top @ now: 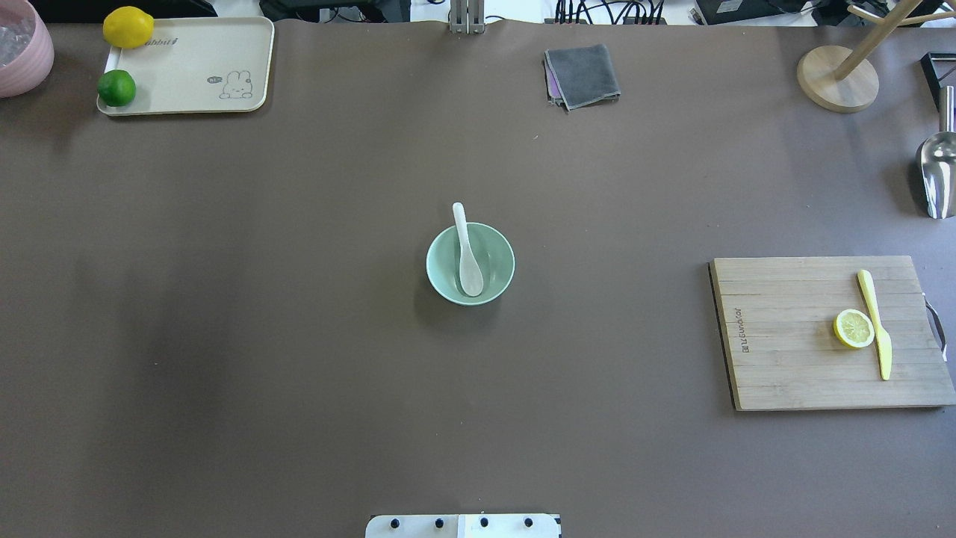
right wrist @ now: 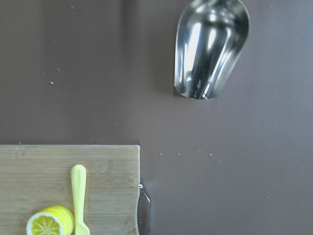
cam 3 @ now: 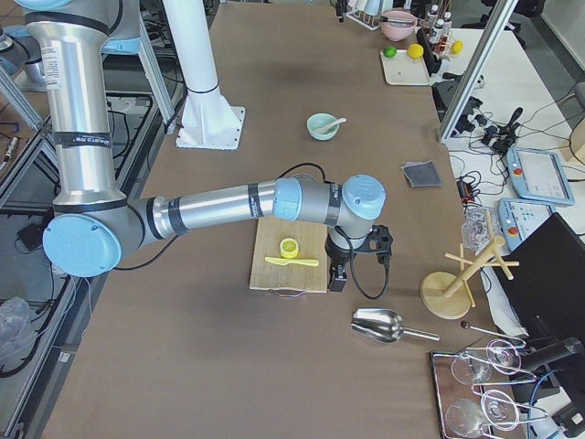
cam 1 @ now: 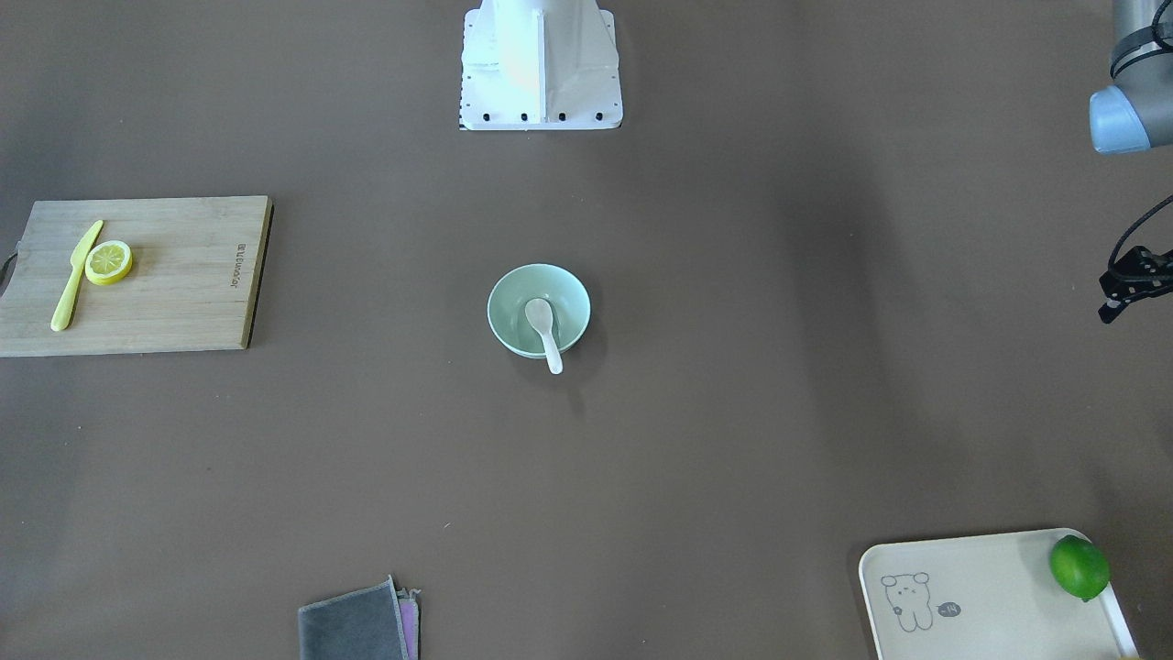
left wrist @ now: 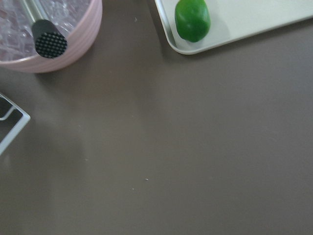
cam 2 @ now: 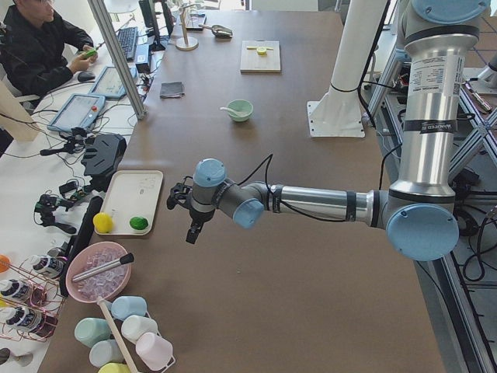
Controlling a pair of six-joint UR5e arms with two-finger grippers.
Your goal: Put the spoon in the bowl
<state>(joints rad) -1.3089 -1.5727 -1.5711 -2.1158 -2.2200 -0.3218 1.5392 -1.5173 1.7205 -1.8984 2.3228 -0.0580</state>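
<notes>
Right gripper (cam 3: 336, 274) hangs over the outer end of the cutting board (top: 792, 336); finger spread unreadable from the side. Mid-table, the bowl (top: 435, 261) sits upright with the spoon (top: 469, 258) in it: scoop down inside toward the near side, handle propped on the far rim and sticking out past it, long axis running near-to-far, handle tip pointing away from the robot (leaning a touch toward its left). Farther out, the left gripper (cam 2: 191, 229) hovers above bare table beside the tray (top: 194, 75) holding the lime (top: 116, 87); cannot tell whether its fingers are spread or closed.

Brown table (top: 299, 336) carries bowl (top: 438, 273), cutting board (top: 792, 336), tray (top: 187, 67), grey cloth (top: 584, 75) — well apart.
</notes>
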